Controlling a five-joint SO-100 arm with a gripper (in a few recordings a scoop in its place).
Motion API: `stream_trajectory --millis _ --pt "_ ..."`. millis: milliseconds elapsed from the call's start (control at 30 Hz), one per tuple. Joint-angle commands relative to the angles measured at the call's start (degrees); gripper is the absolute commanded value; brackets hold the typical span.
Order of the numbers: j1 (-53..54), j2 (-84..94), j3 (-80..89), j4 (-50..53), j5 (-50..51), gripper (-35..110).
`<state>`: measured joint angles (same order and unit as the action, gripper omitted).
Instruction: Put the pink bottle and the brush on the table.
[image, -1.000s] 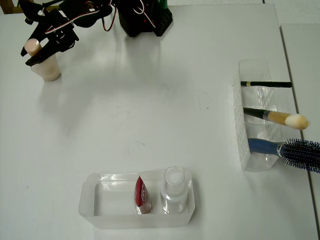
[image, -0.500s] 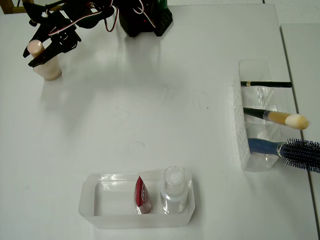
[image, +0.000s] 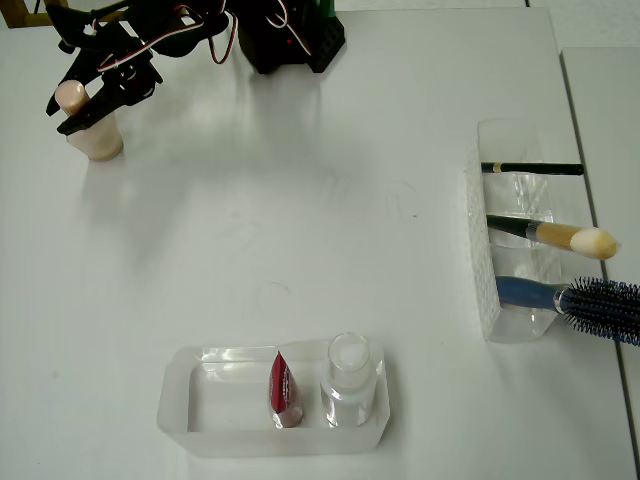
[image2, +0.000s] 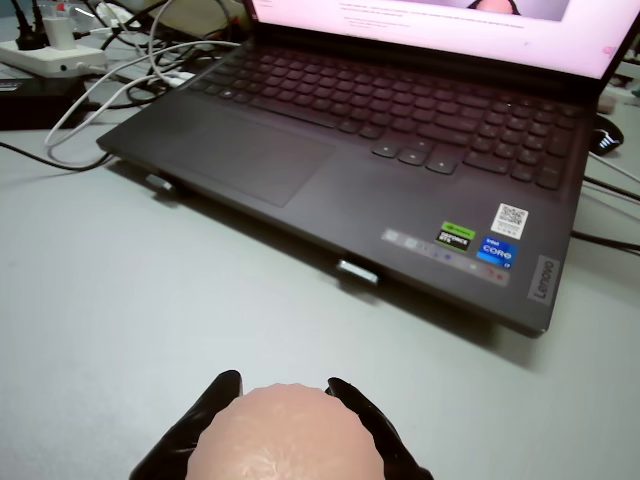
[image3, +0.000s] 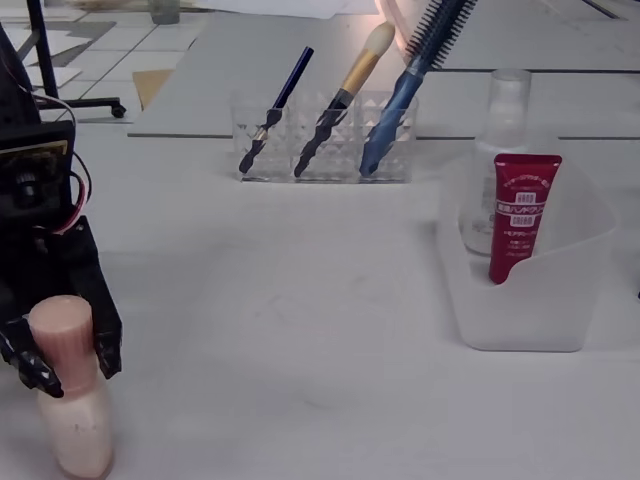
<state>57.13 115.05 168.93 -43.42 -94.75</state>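
The pink bottle (image: 97, 140) stands upright on the white table (image: 300, 220) at the far left in the overhead view, and low at the left in the fixed view (image3: 75, 420). My gripper (image: 68, 100) (image3: 62, 355) is shut on its rounded cap, one black finger on each side. In the wrist view the cap (image2: 275, 440) sits between the fingers of the gripper (image2: 280, 385). The brush (image: 565, 237) (image3: 355, 65), with its gold ferrule and cream tip, rests in the middle slot of a clear holder (image: 490, 240) at the right.
The holder also carries a thin dark pencil (image: 530, 168) and a blue hairbrush (image: 590, 300). A clear tray (image: 200, 410) near the front holds a red tube (image: 283, 390) and a clear bottle (image: 348, 380). The arm's base (image: 290, 35) stands at the back. A laptop (image2: 380, 150) lies beyond the bottle.
The gripper and the bottle's cap have barely moved since a second ago. Since half a second ago almost nothing has moved.
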Motion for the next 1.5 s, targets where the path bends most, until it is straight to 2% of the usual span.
stream_trajectory --millis 0,900,1233,1467 --pt "0.09 1.14 1.05 -0.53 -0.35 16" --pt "0.09 3.16 1.49 1.76 -0.35 50" --pt "0.09 7.73 -0.53 7.56 -1.58 56" --pt "0.00 9.84 -6.06 16.08 -3.43 57"
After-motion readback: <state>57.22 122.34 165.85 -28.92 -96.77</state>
